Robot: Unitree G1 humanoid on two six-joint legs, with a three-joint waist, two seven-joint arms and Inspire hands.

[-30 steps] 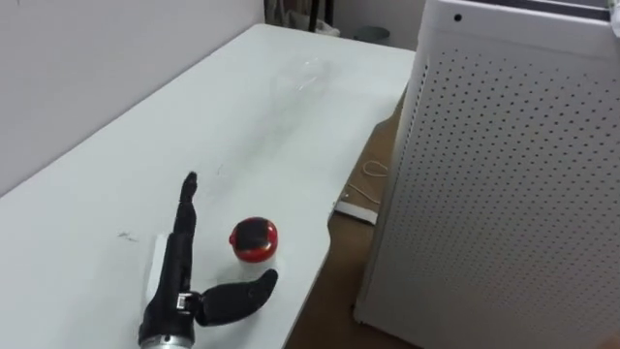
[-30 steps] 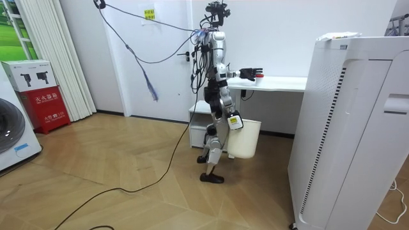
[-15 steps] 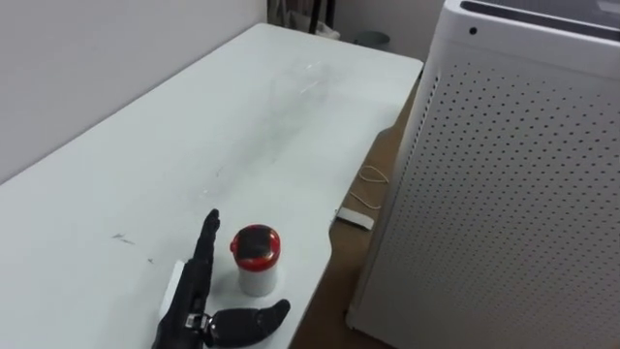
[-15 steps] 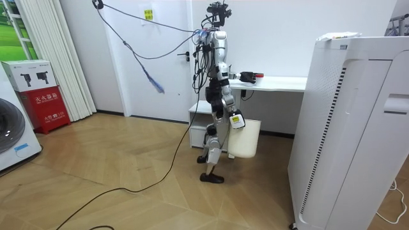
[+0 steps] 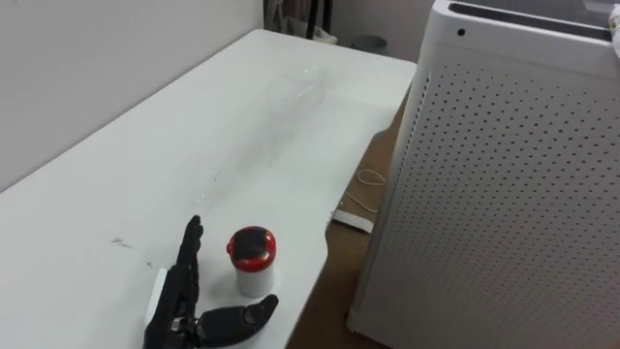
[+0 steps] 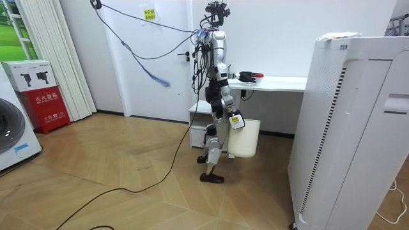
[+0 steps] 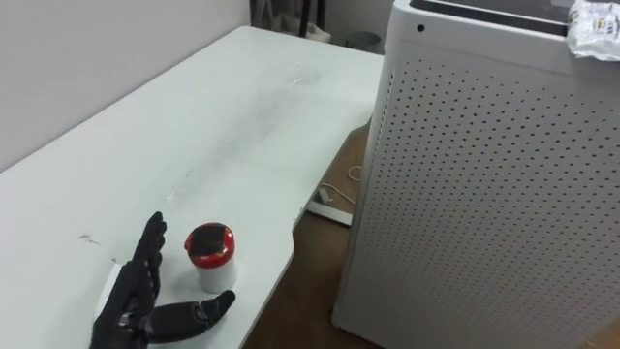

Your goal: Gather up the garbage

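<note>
Nearby, a tall white perforated cabinet [image 5: 504,174] stands off the white table's [image 5: 194,145] right edge. The right hand [image 6: 235,121] hangs at the robot's hip. The left hand [image 5: 179,301] lies at the table's near right corner, fingers straight and thumb spread, gripping nothing. A small red-lidded cup [image 5: 252,260] stands upright between fingers and thumb.

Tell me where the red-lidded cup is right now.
In the left eye view the red-lidded white cup stands upright near the white table's right edge, between the open left hand's fingers and thumb.
</note>
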